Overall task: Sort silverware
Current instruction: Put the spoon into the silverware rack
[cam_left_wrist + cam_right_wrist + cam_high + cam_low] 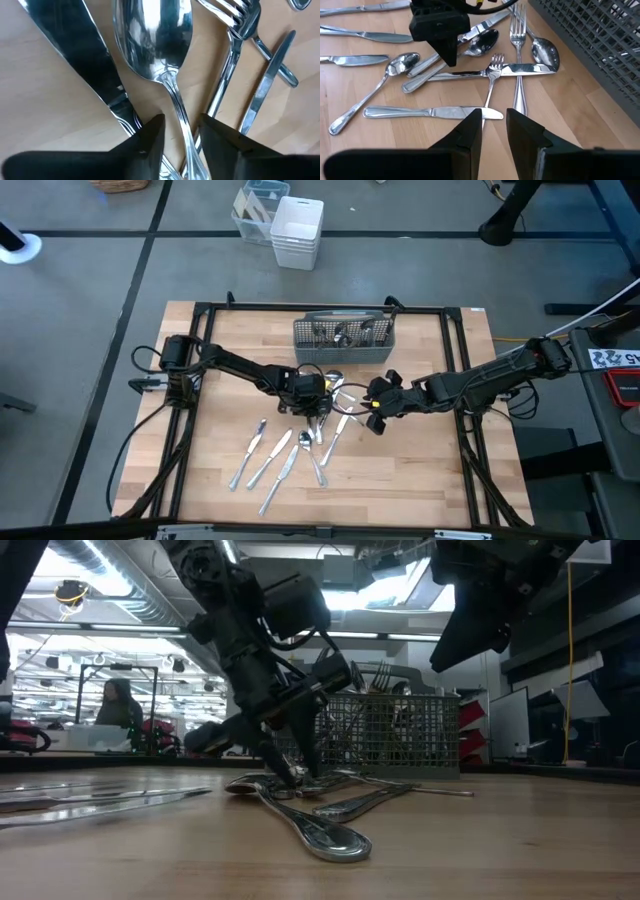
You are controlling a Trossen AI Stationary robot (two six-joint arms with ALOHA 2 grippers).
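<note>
Silver forks, spoons and knives lie loose on the wooden table, piled at the centre, with several more toward the near edge. More pieces stand in the grey mesh caddy at the far side. My left gripper points down into the pile. It is open, with its fingers on either side of a spoon's handle; the spoon's bowl lies between a knife and a fork. My right gripper hovers above the pile's right side, open by a narrow gap.
Black frame rails run along the table's left, far and right sides. White and clear bins sit on the floor beyond the far edge. The near right of the table has bare wood. A person sits far back in the room.
</note>
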